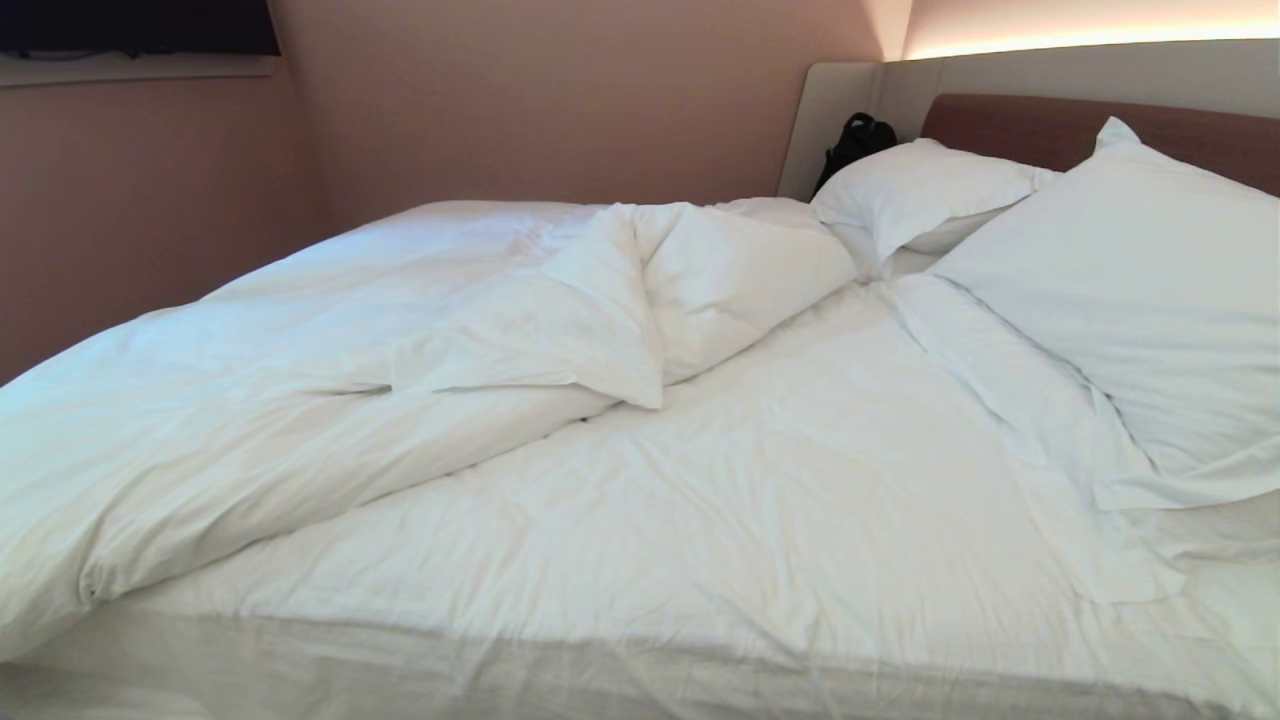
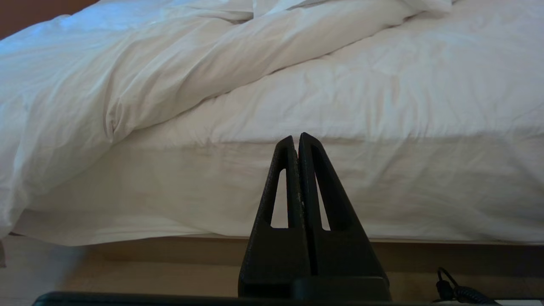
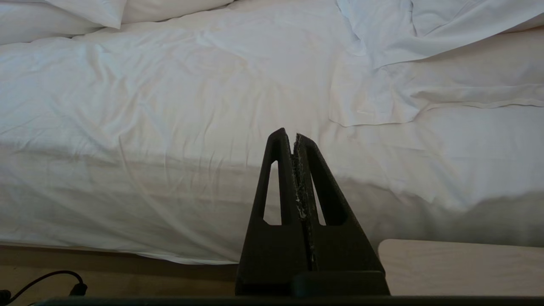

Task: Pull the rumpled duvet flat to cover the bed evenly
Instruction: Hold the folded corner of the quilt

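While the duvet lies bunched, nothing has yet been pulled; legend to the parts follows.

Duvet [image 1: 520,330]: heaped and folded back on itself across the far-left part of the bed, one thick roll running down toward the near-left edge, where it spills over the side; the near and right parts of the mattress show only thinner, wrinkled white cloth.

Folded corner [image 1: 630,385]: a flap of the duvet doubled over, its tip pointing toward me near the middle of the bed. I judge this the best place to start.

Bed [image 1: 620,670]: wide, its near edge straight before me.

Pillows [image 1: 1130,290]: two at the head, on the right, one overlapping the other; a loose sheet edge trails from under the nearer one.

Bag [image 1: 855,140]: dark, against the padded surround behind the far pillow.

Left gripper [image 2: 296,138]: clenched on nothing, low, facing the mattress side, apart from it.

Right gripper [image 3: 291,136]: likewise clenched and empty, facing the mattress side.

Step in hand, as I judge it: approach. To do it well I should open both grippers, take the duvet's edge at two well-spread points, and draw it toward the bare side evenly, without dragging the sheet or pillows.
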Controlling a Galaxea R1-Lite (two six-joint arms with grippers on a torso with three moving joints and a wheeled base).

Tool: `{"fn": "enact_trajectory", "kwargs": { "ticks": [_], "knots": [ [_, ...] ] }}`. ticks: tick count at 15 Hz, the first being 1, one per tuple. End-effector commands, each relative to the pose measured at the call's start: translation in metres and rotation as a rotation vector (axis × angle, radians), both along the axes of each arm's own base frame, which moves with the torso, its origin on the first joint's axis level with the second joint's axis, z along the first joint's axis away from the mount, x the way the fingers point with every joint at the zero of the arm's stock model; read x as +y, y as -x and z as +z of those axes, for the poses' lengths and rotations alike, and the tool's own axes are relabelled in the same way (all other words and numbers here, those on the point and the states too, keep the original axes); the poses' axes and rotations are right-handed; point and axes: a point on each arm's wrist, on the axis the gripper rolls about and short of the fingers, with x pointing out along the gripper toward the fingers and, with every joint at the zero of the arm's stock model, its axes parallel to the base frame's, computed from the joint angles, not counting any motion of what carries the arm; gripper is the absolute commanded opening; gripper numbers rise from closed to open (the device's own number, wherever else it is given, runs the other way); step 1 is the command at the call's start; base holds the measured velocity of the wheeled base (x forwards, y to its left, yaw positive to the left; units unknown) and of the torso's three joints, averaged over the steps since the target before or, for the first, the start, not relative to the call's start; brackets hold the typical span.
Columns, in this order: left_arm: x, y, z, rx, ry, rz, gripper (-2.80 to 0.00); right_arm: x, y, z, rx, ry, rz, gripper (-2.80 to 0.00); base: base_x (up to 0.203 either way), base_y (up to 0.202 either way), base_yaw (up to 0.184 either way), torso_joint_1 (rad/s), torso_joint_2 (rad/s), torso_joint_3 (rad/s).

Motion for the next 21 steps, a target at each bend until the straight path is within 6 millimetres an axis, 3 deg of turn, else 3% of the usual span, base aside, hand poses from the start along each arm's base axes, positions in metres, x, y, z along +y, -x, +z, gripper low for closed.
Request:
{"fn": "enact_trajectory", "kwargs": {
  "ticks": [1, 4, 9, 13, 15, 21],
  "knots": [
    [0.0, 0.002, 0.008, -0.025, 0.0, -0.004, -2.8, 0.0, 0.0, 0.0, 0.001, 0.001, 0.0, -2.8, 0.0, 0.0, 0.0, 0.0, 0.0, 0.0],
    [-0.001, 0.008, 0.04, -0.07, 0.02, -0.017, -2.8, 0.0, 0.0, 0.0, 0.001, 0.001, 0.0, -2.8, 0.0, 0.0, 0.0, 0.0, 0.0, 0.0],
    [-0.001, -0.035, 0.093, 0.111, 0.131, -0.056, -2.8, 0.0, 0.0, 0.0, 0.002, 0.001, 0.002, -2.8, 0.0, 0.0, 0.0, 0.0, 0.0, 0.0],
    [0.0, -0.114, 0.121, 0.262, 0.213, -0.063, -2.8, 0.0, 0.0, 0.0, 0.0, 0.001, 0.0, -2.8, 0.0, 0.0, 0.0, 0.0, 0.0, 0.0],
    [0.0, -0.145, 0.13, 0.251, 0.239, -0.069, -2.8, 0.0, 0.0, -0.001, 0.002, 0.001, 0.002, -2.8, 0.0, 0.0, 0.0, 0.0, 0.0, 0.0],
    [0.006, -0.279, 0.114, 0.339, 0.317, -0.015, -2.8, 0.0, 0.0, 0.0, 0.002, 0.001, 0.0, -2.8, 0.0, 0.0, 0.0, 0.0, 0.0, 0.0]
  ]
}}
